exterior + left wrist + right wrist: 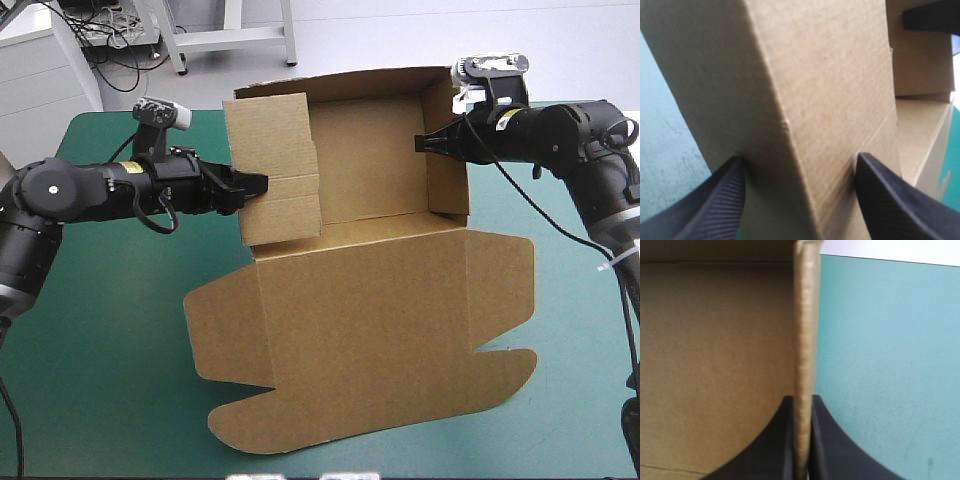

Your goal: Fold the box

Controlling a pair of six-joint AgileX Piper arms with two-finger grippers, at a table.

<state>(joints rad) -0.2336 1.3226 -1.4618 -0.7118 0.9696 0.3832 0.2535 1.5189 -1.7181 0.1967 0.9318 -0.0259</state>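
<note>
you have one box [360, 320] here, a single cut sheet of brown corrugated board, and two grippers, each with two broad black fin-shaped fingers. the box sits mid-table on the smooth teal-green cover [110, 350]. its far half stands up as an open tray, and i count three raised walls: left, far and right. the lid half lies flat toward the near edge, with rounded flaps at its sides and front.

the left gripper [252, 186] comes in level at the left wall, which is creased and bent inward. the right gripper [424, 142] is at the top of the right wall.

the high view does not show you the finger spacing, but the wrist views do. in the left wrist view the left gripper [800, 160] has its ribbed fingers [715, 205] standing well apart, one on each side of the bent wall, with their tips at the board. one black finger of the other gripper shows beyond the wall, over the tray. in the right wrist view the right gripper [802, 402] is pinched tight on the right wall's raw fluted edge. plain board lies on one side of that edge and the cover on the other.
</note>
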